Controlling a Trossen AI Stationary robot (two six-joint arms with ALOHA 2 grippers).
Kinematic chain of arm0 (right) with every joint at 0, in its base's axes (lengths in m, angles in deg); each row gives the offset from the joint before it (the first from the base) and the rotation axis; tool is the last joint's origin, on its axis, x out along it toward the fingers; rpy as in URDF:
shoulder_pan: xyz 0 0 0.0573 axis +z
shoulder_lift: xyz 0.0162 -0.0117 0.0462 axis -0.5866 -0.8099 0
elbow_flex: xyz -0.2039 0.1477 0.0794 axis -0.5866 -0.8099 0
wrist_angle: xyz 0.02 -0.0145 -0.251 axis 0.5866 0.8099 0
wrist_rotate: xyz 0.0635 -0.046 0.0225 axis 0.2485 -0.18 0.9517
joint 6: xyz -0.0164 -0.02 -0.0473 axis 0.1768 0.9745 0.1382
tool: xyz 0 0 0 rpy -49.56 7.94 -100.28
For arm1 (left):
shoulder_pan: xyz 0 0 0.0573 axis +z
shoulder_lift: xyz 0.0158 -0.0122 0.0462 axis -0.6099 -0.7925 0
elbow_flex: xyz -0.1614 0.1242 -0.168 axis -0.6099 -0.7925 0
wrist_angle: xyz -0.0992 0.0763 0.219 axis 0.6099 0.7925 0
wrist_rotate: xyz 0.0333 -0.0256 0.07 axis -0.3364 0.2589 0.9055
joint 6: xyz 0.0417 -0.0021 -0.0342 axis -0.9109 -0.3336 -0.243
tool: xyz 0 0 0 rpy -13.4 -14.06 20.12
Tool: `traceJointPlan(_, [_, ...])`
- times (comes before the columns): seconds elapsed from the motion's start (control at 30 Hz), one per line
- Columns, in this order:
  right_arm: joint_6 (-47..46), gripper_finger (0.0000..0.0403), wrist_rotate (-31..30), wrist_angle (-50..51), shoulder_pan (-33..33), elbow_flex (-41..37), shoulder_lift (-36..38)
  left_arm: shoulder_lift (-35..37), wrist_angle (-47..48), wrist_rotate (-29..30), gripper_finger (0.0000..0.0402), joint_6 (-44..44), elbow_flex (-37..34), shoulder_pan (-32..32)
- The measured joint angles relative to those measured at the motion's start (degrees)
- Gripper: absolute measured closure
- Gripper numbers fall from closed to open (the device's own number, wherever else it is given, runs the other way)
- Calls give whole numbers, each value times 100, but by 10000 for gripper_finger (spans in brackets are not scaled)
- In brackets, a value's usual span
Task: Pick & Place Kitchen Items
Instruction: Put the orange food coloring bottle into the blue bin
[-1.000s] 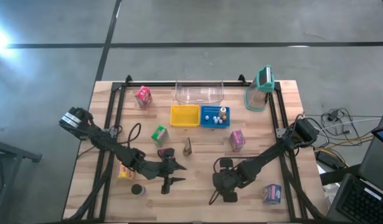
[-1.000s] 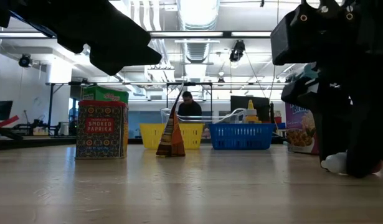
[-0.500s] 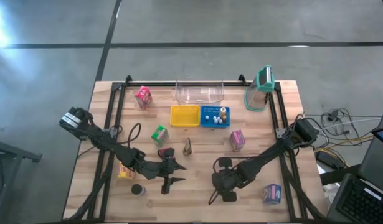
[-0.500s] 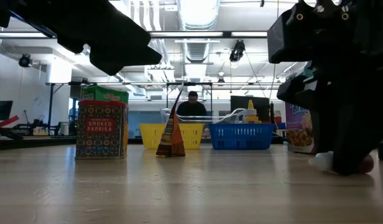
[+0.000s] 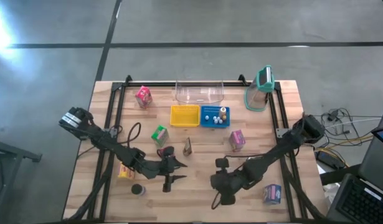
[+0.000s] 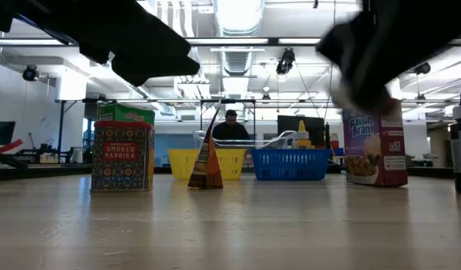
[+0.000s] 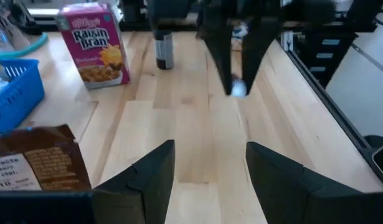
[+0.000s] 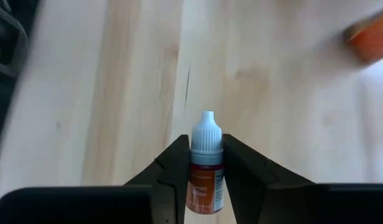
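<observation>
High view: table (image 5: 85, 124), both arms reaching toward its near middle. At the back stand a clear tray (image 5: 199, 93) and a jug (image 5: 258, 89), with a yellow basket (image 5: 184, 115) touching a blue basket (image 5: 214, 116) in front of them. Cartons lie scattered: pink (image 5: 143, 96) at the back left, green (image 5: 159, 134) near the middle, purple (image 5: 237, 140) (Raisin Bran, by the low view) right of centre, another (image 5: 272, 193) at the near right.

Left gripper (image 5: 167, 183) hangs over the near middle beside a dark disc (image 5: 137, 189), its fingers (image 7: 147, 174) parted with nothing between them.

Right gripper (image 8: 207, 171) is lifted clear of the wood, its fingers (image 8: 176, 165) pressed on both sides of a small dropper bottle (image 8: 207, 168). The bottle stands lengthwise between them, white cap poking out past the fingertips, orange label down inside the grip.
</observation>
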Motion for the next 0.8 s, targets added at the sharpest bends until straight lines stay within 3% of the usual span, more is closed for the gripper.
traceJointPlan(0.17, [444, 307, -957, -528, 191, 32, 603, -96, -735, 164, 197, -381, 0, -2])
traceJointPlan(0.3, [1219, 315, -1670, -1661, 299, -114, 1084, -360, -1679, 171, 197, -1029, 0, -2])
traceJointPlan(0.57, [3063, 319, -1860, -4032, 300, -436, 1307, -1372, -4819, -66, 197, -3098, 199, -2])
traceJointPlan(0.8, [3619, 305, -1858, -4592, 301, -497, 1310, -1821, -4957, -143, 197, -3350, 585, -8])
